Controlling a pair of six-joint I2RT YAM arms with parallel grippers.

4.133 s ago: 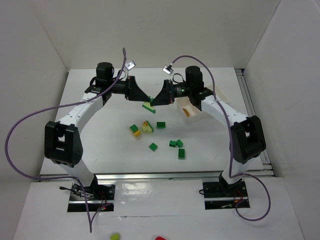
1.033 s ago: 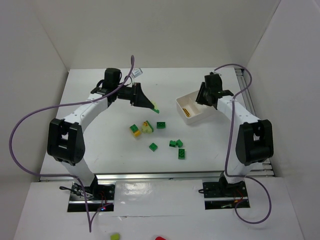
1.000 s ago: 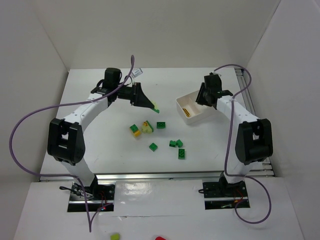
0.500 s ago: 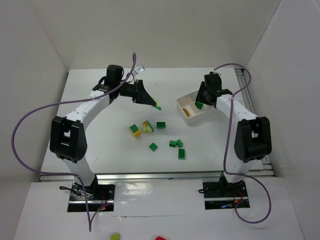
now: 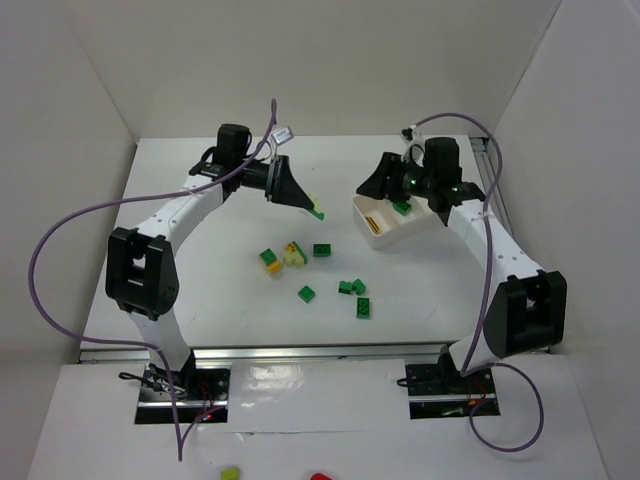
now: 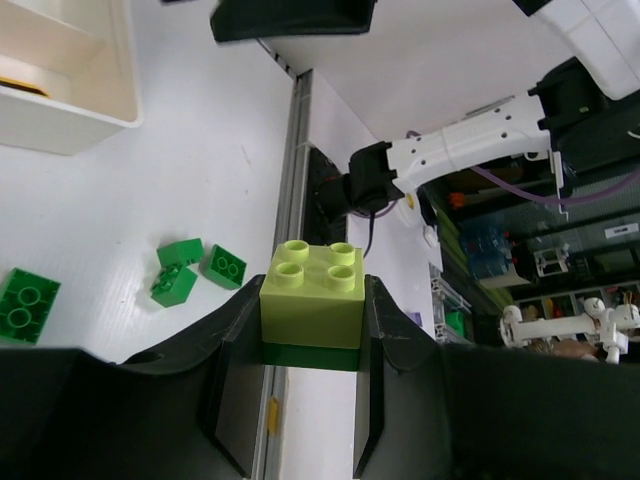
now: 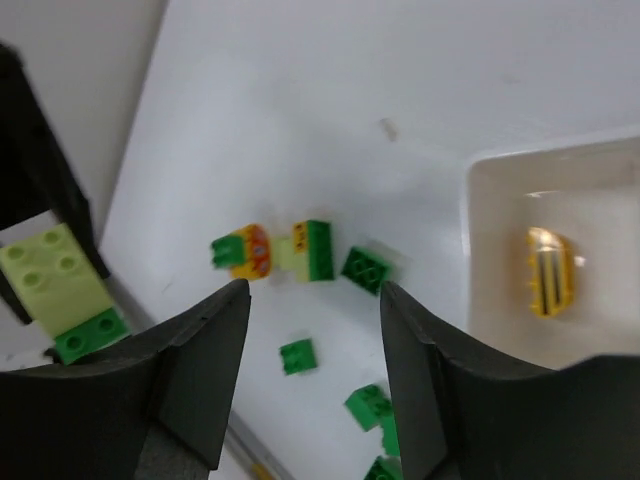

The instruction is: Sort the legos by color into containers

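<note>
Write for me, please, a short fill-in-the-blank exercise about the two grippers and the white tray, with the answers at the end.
1. The left gripper is shut on a brick stack: its top brick is pale yellow-green, its bottom brick is dark ____.
2. The right gripper is ____, with nothing between its fingers.
3. In the right wrist view, the white tray shows one piece whose colour is ____.
Answers: green; open; yellow.

The white rectangular plastic tray [image 5: 384,238] sits at the right rear of the white surface [image 5: 200,270], with an orange-yellow plastic brick [image 5: 373,221] at its left end. The loose green and yellow studded plastic bricks [image 5: 350,287] lie left of and before the tray (mid-surface). Behind them, in the left claw [image 5: 312,210], a pale yellow-green plastic brick [image 6: 312,295] sits on a dark green base brick [image 6: 312,357].
</note>
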